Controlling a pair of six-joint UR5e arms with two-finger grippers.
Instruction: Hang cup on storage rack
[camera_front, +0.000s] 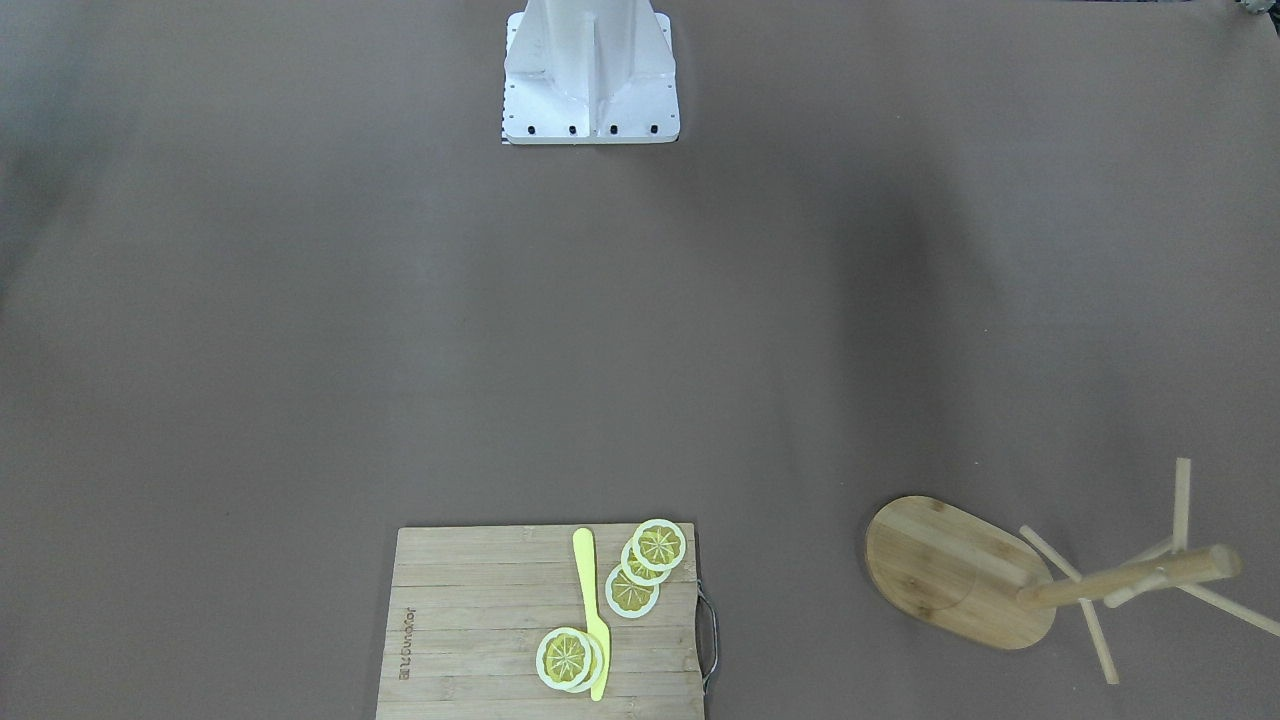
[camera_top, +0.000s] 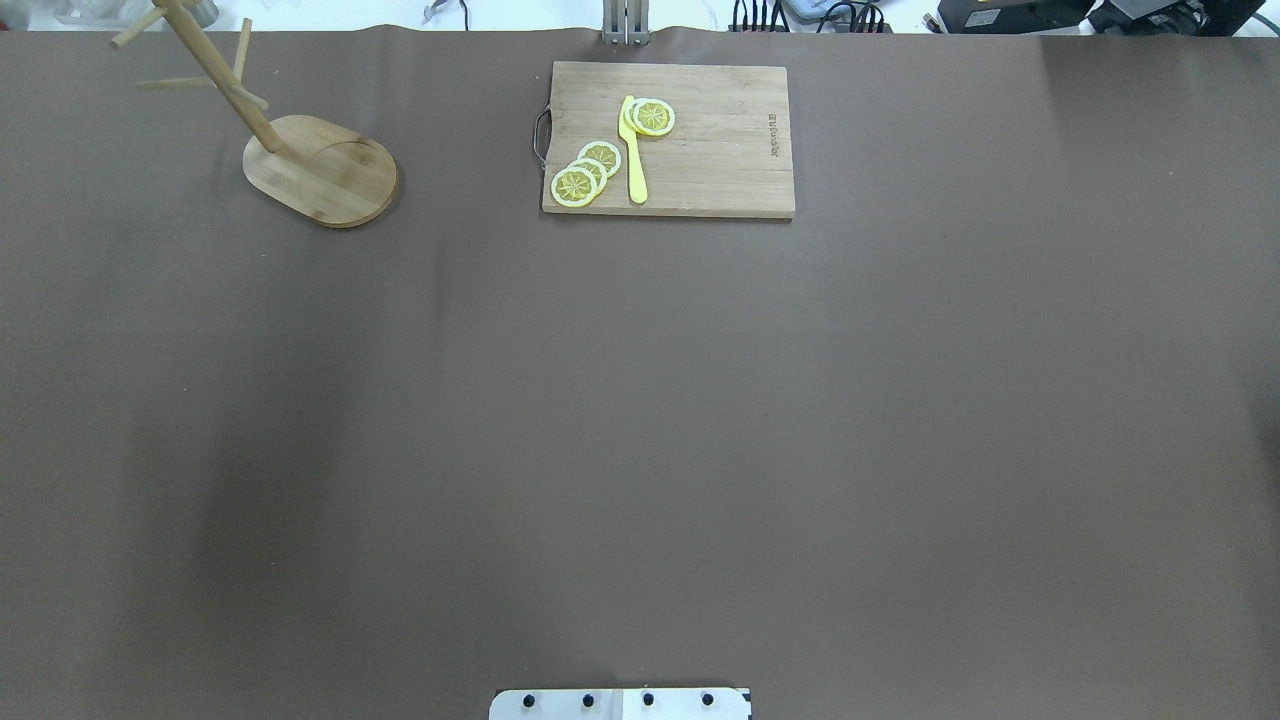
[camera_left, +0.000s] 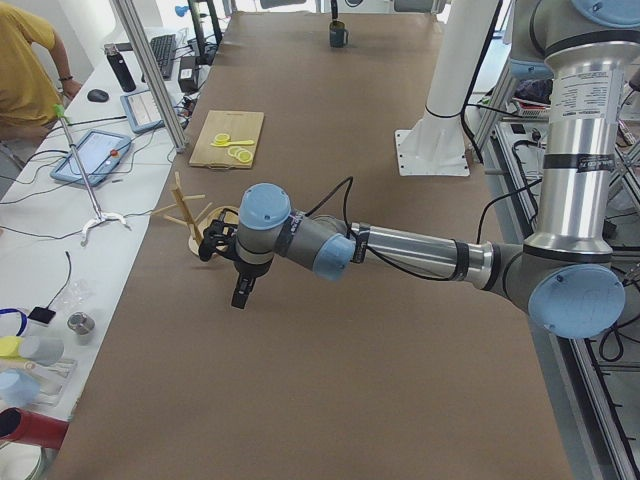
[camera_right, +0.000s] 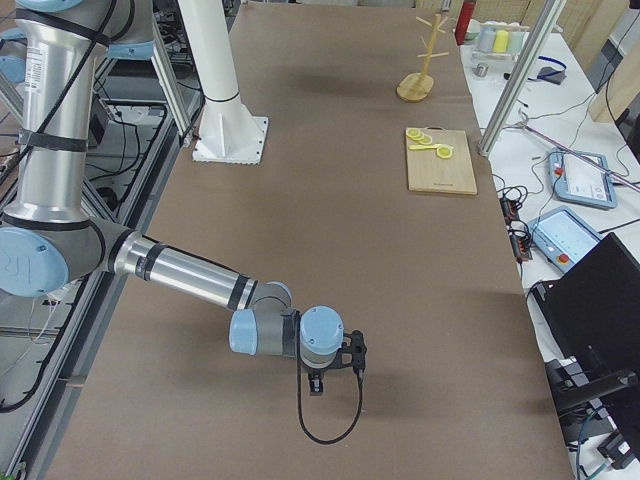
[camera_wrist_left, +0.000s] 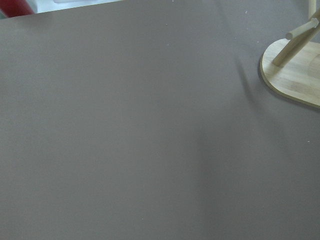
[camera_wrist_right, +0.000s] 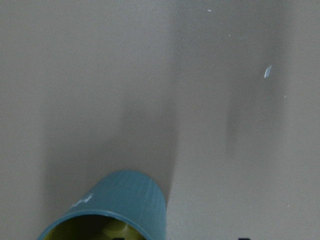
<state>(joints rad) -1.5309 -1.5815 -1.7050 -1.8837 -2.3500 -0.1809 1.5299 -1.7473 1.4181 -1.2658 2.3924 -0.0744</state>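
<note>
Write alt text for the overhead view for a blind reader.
An empty bamboo mug rack stands at the far left of a brown table. A cutting board at the far centre holds lemon slices and a yellow knife.

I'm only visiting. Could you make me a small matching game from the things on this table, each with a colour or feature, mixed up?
Things:
1. cup
2. rack
3. knife
4. cutting board

Descriptions:
A. upright, thin wooden pegs all bare
B. yellow all over
C. blue outside, yellow-green inside
D. metal handle on one short side

Pairs: 1-C, 2-A, 3-B, 4-D
</note>
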